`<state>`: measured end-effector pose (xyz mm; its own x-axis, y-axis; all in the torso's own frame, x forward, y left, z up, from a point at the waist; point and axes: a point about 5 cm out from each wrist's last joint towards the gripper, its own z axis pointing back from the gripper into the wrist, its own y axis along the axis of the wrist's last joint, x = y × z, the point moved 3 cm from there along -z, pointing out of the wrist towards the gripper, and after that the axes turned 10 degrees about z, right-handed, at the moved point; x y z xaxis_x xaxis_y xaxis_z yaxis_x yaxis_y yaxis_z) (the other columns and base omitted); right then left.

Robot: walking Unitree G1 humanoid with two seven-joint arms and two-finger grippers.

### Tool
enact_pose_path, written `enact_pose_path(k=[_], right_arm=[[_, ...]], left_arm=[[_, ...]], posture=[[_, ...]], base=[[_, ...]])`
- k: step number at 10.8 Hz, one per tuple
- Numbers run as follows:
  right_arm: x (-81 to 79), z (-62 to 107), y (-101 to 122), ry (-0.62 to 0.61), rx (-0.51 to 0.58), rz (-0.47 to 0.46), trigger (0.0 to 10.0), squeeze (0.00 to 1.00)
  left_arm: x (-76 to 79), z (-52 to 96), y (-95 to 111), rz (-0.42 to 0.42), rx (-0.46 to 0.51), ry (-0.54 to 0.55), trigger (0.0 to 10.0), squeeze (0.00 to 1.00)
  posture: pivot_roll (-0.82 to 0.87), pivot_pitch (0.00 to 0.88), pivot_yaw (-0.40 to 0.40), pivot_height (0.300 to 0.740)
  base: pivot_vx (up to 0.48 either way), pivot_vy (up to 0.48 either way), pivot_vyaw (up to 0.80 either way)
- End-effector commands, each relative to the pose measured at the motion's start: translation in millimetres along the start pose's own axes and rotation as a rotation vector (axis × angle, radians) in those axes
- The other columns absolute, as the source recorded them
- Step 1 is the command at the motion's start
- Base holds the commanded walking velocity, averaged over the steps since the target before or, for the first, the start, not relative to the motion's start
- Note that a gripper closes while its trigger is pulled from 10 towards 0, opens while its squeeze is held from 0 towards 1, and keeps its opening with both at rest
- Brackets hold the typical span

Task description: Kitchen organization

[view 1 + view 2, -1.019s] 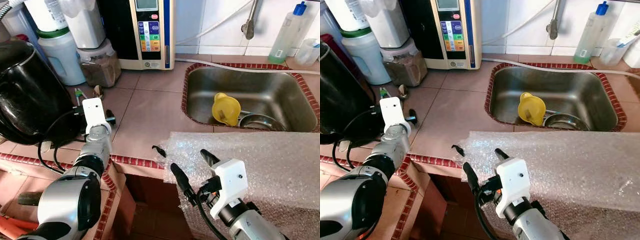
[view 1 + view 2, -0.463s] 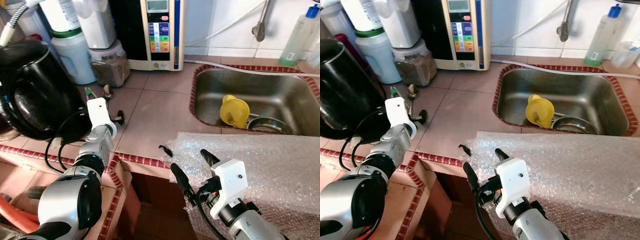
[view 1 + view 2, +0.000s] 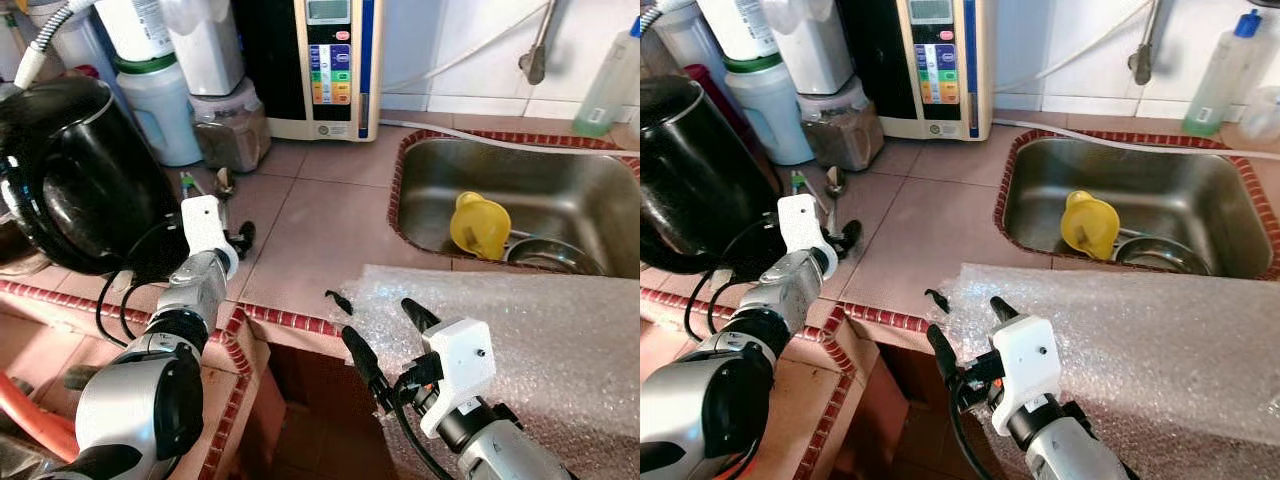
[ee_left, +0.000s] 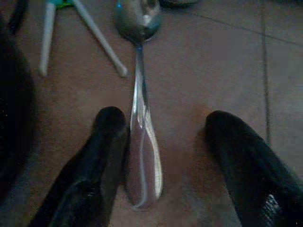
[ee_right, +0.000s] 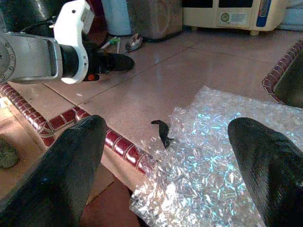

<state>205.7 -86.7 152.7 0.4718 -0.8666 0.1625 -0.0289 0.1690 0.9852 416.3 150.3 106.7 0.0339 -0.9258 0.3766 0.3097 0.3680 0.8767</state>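
Left gripper (image 4: 161,142): it is low over the tiled counter (image 3: 300,230), next to the big black kettle (image 3: 80,180). Its two black fingers are apart, not holding anything.
Spoon (image 4: 142,142): it lies flat on the counter between the left fingers. Its handle touches one finger (image 4: 106,142). The other finger is apart from it. Its bowl points away from the gripper.
Green and white stick thing (image 4: 71,28): it lies on the counter just beside the spoon's bowl.
Right gripper (image 3: 385,335): it hangs in front of the counter edge, at the corner of the bubble wrap (image 3: 540,330). Its fingers are wide apart and hold nothing.
Small black bit (image 5: 163,130): it lies at the edge of the bubble wrap.
Sink (image 3: 520,170): a yellow cup (image 3: 480,225) and a metal bowl (image 3: 545,255) sit inside.
Back of counter: a water machine (image 3: 335,60) and jars stand by the wall.
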Motion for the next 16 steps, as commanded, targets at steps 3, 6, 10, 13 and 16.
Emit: enact_pose_path(k=[3, 6, 10, 13, 16], right_arm=[[-0.1, -1.0, 2.6, 0.001, 0.013, 0.002, 10.0, 0.00], [1.1, -3.1, 2.7, 0.006, 0.016, 0.008, 10.0, 0.00], [2.3, -4.7, 2.3, 0.009, 0.018, 0.013, 10.0, 0.00], [3.9, -6.2, 2.2, 0.009, 0.020, 0.019, 10.0, 0.00], [4.9, -7.0, 1.7, 0.010, 0.021, 0.026, 10.0, 0.00]], left_arm=[[18.0, 8.6, -63.1, 0.023, -0.239, -0.153, 0.0, 0.00], [19.4, 14.6, -78.5, -0.015, -0.303, -0.237, 0.0, 0.00], [27.8, 23.8, -96.2, -0.094, -0.390, -0.386, 0.0, 0.00], [42.8, 34.6, -110.1, -0.146, -0.464, -0.568, 0.0, 0.00], [42.3, 48.7, -117.0, -0.211, -0.538, -0.741, 0.0, 0.00]], posture=[[-0.17, 0.099, 0.096, 0.740], [-0.17, 0.096, 0.092, 0.740], [-0.16, 0.091, 0.091, 0.740], [-0.16, 0.084, 0.091, 0.740], [-0.16, 0.079, 0.093, 0.740]], base=[[0.000, 0.000, 0.00], [0.000, 0.000, 0.00], [0.000, 0.000, 0.00], [0.000, 0.000, 0.00], [0.000, 0.000, 0.00]])
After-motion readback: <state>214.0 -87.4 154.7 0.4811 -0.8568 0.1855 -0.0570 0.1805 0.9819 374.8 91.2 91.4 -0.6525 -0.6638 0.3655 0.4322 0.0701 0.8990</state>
